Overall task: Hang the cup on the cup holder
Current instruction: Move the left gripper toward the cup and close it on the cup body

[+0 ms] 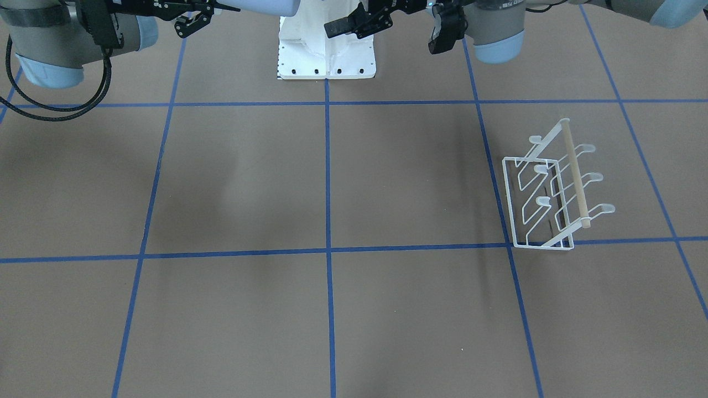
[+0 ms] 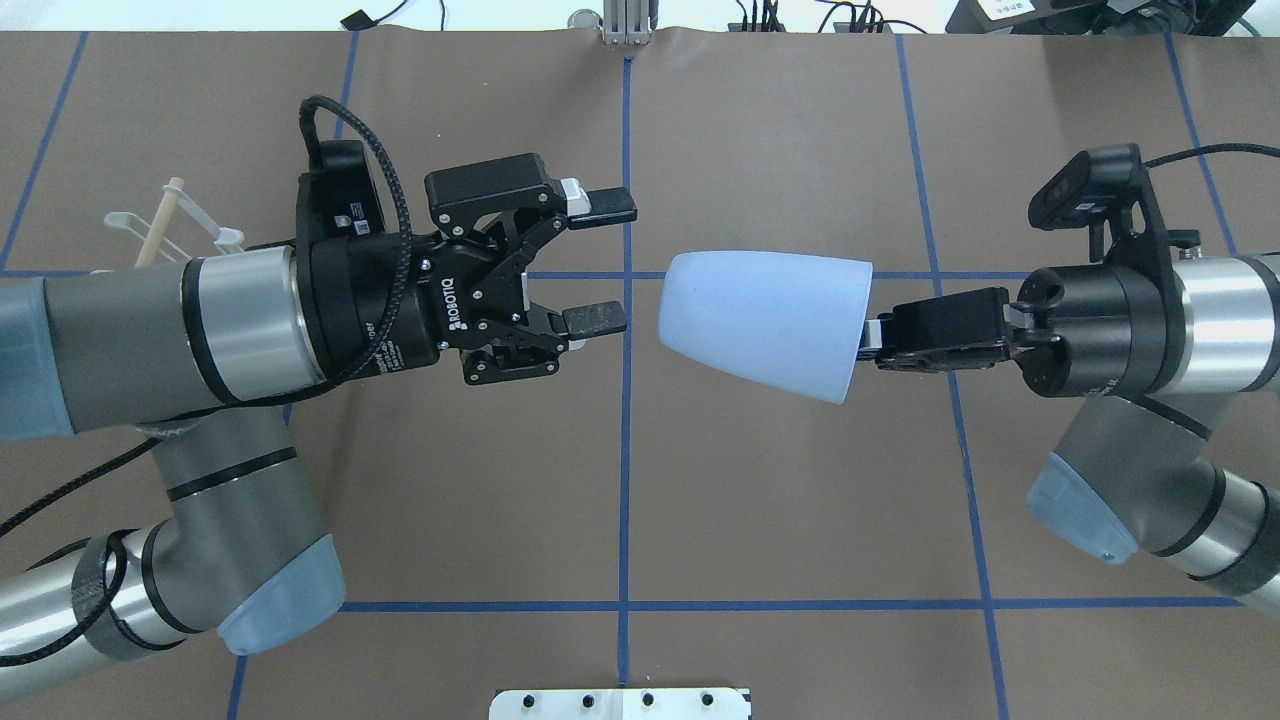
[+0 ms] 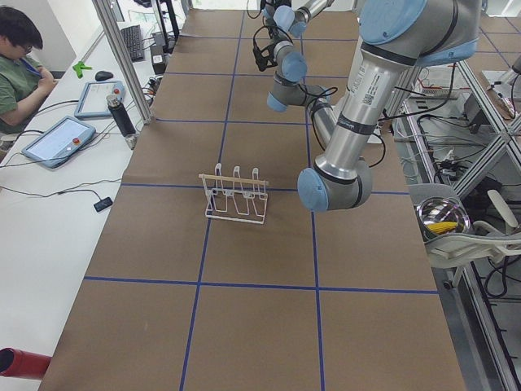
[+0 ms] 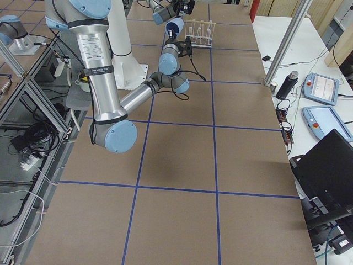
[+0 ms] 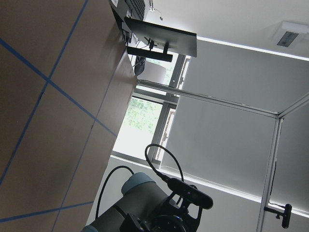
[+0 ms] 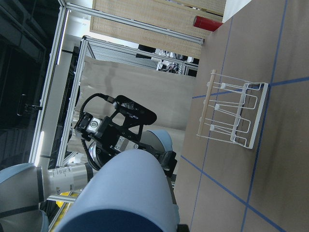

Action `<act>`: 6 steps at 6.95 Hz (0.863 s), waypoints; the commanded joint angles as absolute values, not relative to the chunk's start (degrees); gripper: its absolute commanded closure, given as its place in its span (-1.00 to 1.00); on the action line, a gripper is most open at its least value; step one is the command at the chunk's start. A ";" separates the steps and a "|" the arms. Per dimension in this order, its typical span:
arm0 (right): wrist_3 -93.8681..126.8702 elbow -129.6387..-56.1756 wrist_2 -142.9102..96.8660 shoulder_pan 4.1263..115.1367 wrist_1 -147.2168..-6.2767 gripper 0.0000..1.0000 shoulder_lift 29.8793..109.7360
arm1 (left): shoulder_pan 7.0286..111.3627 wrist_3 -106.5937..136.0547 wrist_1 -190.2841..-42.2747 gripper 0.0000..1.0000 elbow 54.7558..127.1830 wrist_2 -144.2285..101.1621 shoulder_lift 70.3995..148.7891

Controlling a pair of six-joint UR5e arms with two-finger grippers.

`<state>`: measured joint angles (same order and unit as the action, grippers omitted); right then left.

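At centre of the overhead view, the right claw (image 2: 872, 345) pinches the cup (image 2: 760, 322) by its rim; advance the spread left claw (image 2: 602, 262) squarely over its base.

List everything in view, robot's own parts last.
pale blue tapered plastic tumbler: one, pale blue, held sideways in mid-air
white wire rack with wooden top rod: one, white and wood, standing at robot's left side
brown table with blue tape grid: one, brown, beneath everything
seated operator: one, green shirt, beyond the far table edge
left tool: one, black, open, facing tumbler's base
right tool: one, black, shut on tumbler's rim
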<state>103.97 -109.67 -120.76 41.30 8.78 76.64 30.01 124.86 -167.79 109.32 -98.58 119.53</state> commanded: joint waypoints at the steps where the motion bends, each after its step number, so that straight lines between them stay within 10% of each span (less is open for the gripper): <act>1: 103.97 -109.69 -120.76 40.87 8.79 1.00 76.47 | 27.96 124.72 -167.70 -0.91 109.34 -98.00 119.80; 6: 104.15 -109.60 -120.85 39.73 8.79 1.00 76.38 | 25.49 124.72 -167.43 -0.79 108.98 -97.65 121.46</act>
<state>104.12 -109.64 -120.85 40.10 8.79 76.38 26.00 124.72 -167.51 109.03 -97.69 121.06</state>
